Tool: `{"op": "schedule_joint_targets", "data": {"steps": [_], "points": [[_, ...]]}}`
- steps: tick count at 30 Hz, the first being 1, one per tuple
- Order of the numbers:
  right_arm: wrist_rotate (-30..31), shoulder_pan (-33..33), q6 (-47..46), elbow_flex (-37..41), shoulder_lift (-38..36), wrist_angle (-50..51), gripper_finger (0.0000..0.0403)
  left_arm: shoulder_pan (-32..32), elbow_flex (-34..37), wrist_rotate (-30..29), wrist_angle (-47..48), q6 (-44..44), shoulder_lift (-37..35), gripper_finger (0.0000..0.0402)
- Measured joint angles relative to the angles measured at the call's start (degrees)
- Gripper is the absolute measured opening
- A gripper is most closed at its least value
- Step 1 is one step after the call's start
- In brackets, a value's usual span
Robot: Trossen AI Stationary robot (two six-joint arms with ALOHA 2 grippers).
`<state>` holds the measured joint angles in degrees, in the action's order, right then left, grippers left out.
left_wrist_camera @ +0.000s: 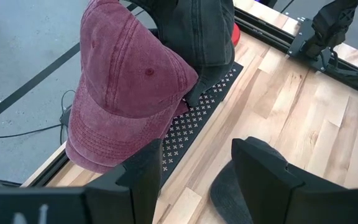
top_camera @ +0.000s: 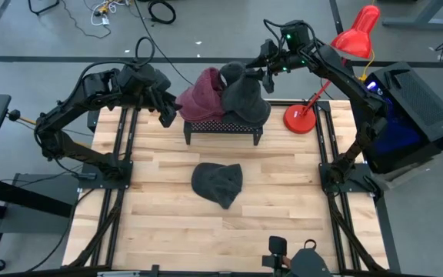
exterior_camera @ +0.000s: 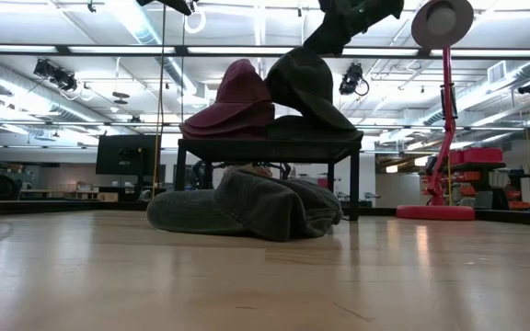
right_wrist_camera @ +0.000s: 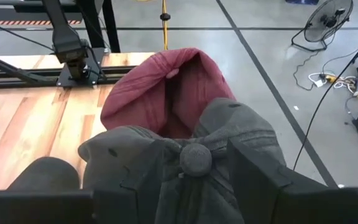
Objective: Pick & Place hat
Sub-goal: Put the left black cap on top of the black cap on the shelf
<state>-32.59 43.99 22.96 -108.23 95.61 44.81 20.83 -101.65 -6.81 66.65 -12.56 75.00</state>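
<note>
Right gripper point(right_wrist_camera: 194, 180) part open at grey hat point(top_camera: 246, 96) crown, atop rack point(top_camera: 221, 127) beside red hat point(top_camera: 201, 96). Left gripper point(left_wrist_camera: 194, 168) open, just beside red hat, nearer it.

No readable text, labels, brands or numbers anywhere. The maroon cap point(left_wrist_camera: 126, 93), dark grey cap point(right_wrist_camera: 185, 168) and red lamp point(top_camera: 352, 42) carry no legible markings. Signs in the room behind are too small to read.

Red desk lamp point(top_camera: 337, 69) at the table's point(top_camera: 160, 223) far right corner — floor fan point(right_wrist_camera: 325, 23) beyond.
</note>
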Motion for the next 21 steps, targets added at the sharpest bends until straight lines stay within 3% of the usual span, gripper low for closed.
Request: {"op": "schedule_joint_targets", "data": {"steps": [9, 21], "points": [[0.16, -0.11, 0.37, 0.00, 0.33, -0.01, 0.0167, 0.01, 0.00, -0.02, 0.02, 0.13, 0.00, 0.0199], [1.35, -0.11, 0.25, 0.00, 0.33, 0.75, 0.0047, 0.01, -0.02, 0.00, 0.02, 0.15, 0.00, 0.0199]]}}
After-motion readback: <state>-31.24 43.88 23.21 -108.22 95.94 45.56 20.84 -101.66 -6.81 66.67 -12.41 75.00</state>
